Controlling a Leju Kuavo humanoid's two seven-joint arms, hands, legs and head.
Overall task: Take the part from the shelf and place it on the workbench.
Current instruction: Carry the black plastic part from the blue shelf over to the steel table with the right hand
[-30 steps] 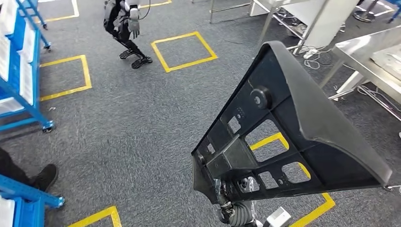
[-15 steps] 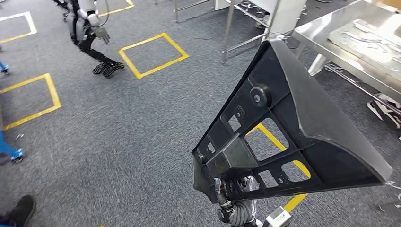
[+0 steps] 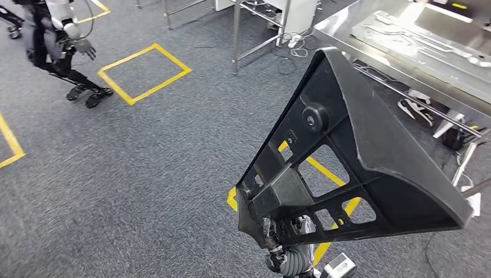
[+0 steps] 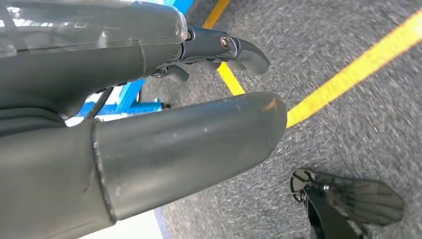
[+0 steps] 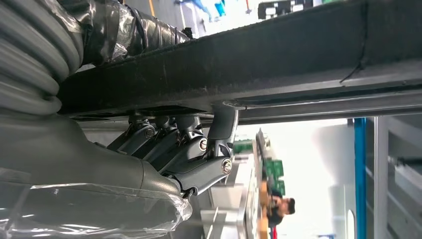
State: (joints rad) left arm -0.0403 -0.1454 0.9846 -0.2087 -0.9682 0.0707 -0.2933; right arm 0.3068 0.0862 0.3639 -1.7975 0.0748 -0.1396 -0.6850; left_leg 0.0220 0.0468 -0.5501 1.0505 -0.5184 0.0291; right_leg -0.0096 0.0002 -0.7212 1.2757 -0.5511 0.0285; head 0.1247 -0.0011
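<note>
Far left of the head view, another robot (image 3: pixel 55 43) on grey carpet (image 3: pixel 133 174), mid-stride beside a square of yellow tape (image 3: pixel 143 73); a second run of yellow tape (image 3: pixel 315 168) partly hidden behind the part. Hanging low over the same carpet in its wrist view, left hand (image 4: pixel 149 124) with nothing in it, thumb thick and straight, darker fingers (image 4: pixel 239 50) curled a little and apart from the thumb, so loosely spread; yellow tape lines crossing under it, blue frame (image 4: pixel 134 99) of a shelf behind. Centre to right of the head view, large black part (image 3: pixel 347 162), a flat triangular plastic panel with cut-out windows and a round boss near its upper point, held up off the floor and tilted, wide end highest and nearest the camera, narrow end pointing down to the left, away from the bench; not touching the bench. At the part's lower edge, right hand (image 3: pixel 284 249) clamped on it from beneath; in the right wrist view, fingers (image 5: pixel 199 154) hooked up against the panel's dark underside (image 5: pixel 249 64), firmly holding. Top right, steel workbench (image 3: pixel 394 52) on thin legs, with a shallow metal piece (image 3: pixel 417 35) lying on its top toward the far right corner; cables (image 3: pixel 295 43) on the floor by the left legs; a person (image 5: pixel 278 206) small in the distance of the right wrist view.
</note>
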